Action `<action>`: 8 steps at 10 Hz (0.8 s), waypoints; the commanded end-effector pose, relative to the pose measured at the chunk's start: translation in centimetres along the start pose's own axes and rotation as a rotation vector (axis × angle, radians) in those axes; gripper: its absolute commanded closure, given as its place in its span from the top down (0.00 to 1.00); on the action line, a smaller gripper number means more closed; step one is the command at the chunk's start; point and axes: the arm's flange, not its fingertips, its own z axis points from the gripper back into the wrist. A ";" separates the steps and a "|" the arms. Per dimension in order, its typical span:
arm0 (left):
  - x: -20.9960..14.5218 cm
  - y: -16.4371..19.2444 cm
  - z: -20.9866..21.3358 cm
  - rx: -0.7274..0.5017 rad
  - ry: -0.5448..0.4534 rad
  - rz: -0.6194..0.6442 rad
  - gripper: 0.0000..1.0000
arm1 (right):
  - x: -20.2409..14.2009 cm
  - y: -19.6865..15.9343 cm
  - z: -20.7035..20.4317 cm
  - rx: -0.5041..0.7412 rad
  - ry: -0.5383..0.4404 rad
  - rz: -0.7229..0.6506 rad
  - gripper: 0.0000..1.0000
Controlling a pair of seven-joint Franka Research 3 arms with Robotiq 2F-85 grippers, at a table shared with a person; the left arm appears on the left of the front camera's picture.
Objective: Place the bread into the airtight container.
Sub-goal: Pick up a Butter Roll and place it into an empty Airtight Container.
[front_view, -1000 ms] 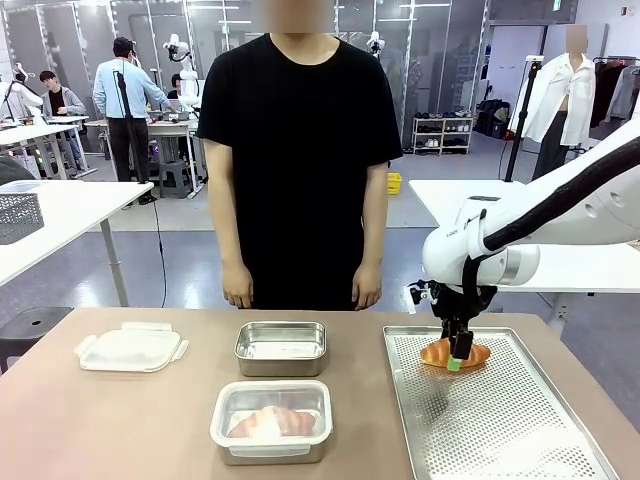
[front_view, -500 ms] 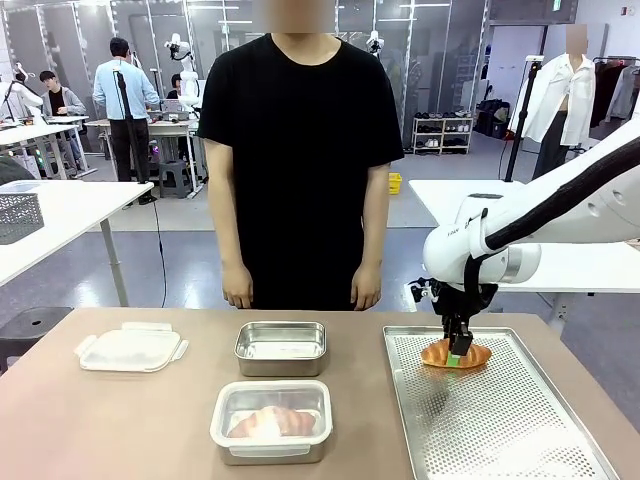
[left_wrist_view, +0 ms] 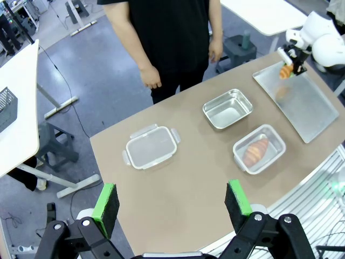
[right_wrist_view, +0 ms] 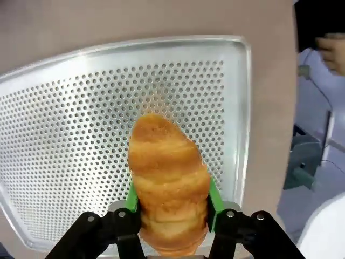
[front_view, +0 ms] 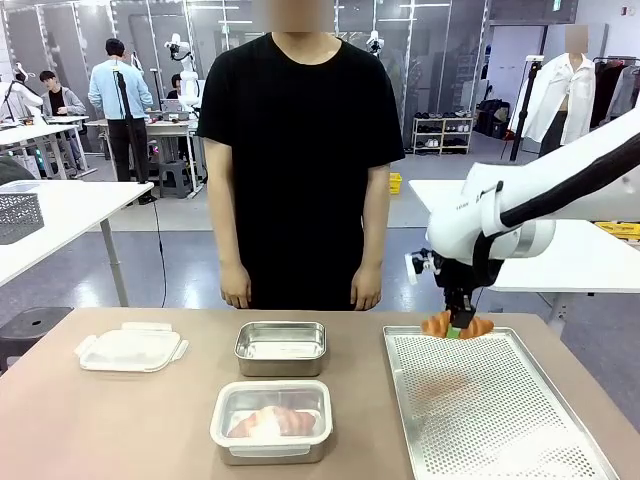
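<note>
Right wrist view shows you the right gripper (right_wrist_view: pixel 170 202) clamped on the croissant (right_wrist_view: pixel 168 167), held in the air over the far end of the perforated tray (right_wrist_view: pixel 64 124). Your left gripper (left_wrist_view: pixel 171 200) hangs with jaws spread wide. The empty steel container (front_view: pixel 281 345) sits left of the tray.

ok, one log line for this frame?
right gripper: shut on croissant | held above tray | left gripper: open | steel container: empty

Brown table (front_view: pixel 100 420) — lid (front_view: pixel 130 350), empty steel container (front_view: pixel 281 342), bread-filled container (front_view: pixel 270 452), perforated tray (front_view: pixel 500 420).
</note>
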 end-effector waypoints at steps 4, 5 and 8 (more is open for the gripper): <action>0.1 0.0 0.1 0.003 0.000 -0.002 1.00 | 11.0 1.6 3.8 -0.042 -0.011 -0.030 0.53; 0.1 0.0 0.1 0.003 0.000 -0.002 1.00 | 14.3 2.0 3.9 -0.053 -0.014 -0.032 0.53; 0.1 0.0 0.1 0.003 0.000 -0.002 1.00 | 22.6 4.0 3.9 -0.076 0.009 -0.019 0.53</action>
